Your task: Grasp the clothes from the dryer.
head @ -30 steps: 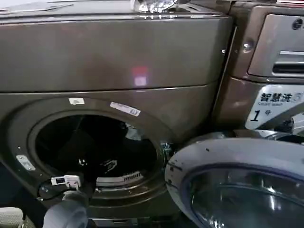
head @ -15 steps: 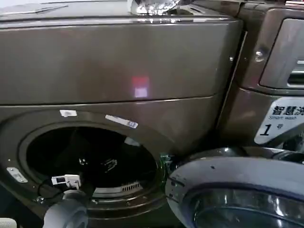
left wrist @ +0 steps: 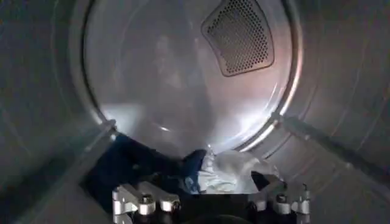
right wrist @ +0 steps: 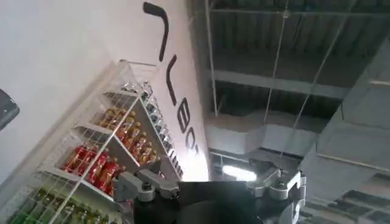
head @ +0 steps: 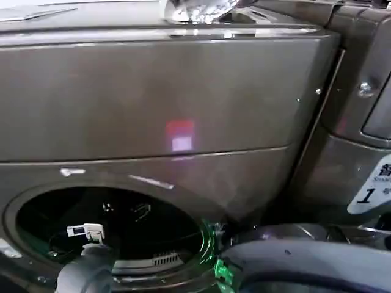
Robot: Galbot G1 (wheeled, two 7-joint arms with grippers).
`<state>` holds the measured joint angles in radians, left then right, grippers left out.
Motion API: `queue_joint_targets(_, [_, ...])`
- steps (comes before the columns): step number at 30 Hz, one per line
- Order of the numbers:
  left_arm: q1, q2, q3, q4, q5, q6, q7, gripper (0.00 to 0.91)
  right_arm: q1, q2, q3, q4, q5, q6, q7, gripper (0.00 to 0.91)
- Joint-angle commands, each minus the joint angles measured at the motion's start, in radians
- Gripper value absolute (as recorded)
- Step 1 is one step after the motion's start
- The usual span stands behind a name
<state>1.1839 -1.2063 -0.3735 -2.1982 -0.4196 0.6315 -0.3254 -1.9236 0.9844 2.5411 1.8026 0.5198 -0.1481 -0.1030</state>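
- Large bronze-grey metal dryer (head: pixel 153 97), round porthole open; the left arm reaches inside.
- Left gripper (left wrist: pixel 210 198): fingers spread wide, holding nothing — just above the clothes.
- Soft navy and pale grey clothes (left wrist: pixel 228 173) lie crumpled on the drum floor; likely light and floppy, best pinched at a raised fold.
- Right gripper (right wrist: pixel 210 185) points at the ceiling, open and empty.

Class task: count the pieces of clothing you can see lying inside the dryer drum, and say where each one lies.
2. A dark navy piece lies on the drum floor, and a white piece sits beside it, touching it, just ahead of the left gripper. More may be hidden beneath.
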Motion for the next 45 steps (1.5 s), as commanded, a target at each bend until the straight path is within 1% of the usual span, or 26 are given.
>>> queue_joint_targets(1, [-0.061,-0.004,0.012,0.054,0.003,-0.019,0.001,0.907,-0.01,-0.001,0.013,0.004,0.0,-0.011,0.005,0.907])
queue_joint_targets(9, [-0.194,-0.025,0.048,0.199,0.004,-0.054,0.0,0.907,-0.038,0.0,0.048,-0.002,0.001,-0.015,0.004,0.907])
queue_joint_targets(22, [-0.455,-0.059,0.117,0.479,0.029,-0.102,0.011,0.907,-0.049,-0.001,0.051,0.016,-0.005,-0.045,0.003,0.907])
queue_joint_targets(26, [-0.51,-0.071,0.137,0.555,0.03,-0.11,0.014,0.907,-0.054,-0.005,0.05,0.03,-0.007,-0.071,0.025,0.907])
queue_joint_targets(27, [-0.524,-0.074,0.142,0.576,0.027,-0.109,0.016,0.907,-0.056,-0.007,0.051,0.034,-0.007,-0.086,0.036,0.907])
queue_joint_targets(29, [-0.549,-0.081,0.15,0.622,0.026,-0.11,0.019,0.907,-0.06,-0.013,0.049,0.038,-0.013,-0.089,0.066,0.907])
queue_joint_targets(34, [-0.613,-0.11,0.167,0.763,0.05,-0.136,0.029,0.907,-0.058,-0.014,0.044,0.032,-0.031,-0.054,0.055,0.907])
queue_joint_targets(41, [-0.72,-0.161,0.189,0.91,0.074,-0.168,0.053,0.907,-0.049,-0.013,0.043,0.033,-0.031,-0.049,0.037,0.907])
queue_joint_targets(45, [-0.776,-0.169,0.211,0.982,0.075,-0.171,0.08,0.907,-0.045,-0.013,0.044,0.03,-0.031,-0.044,0.03,0.907])
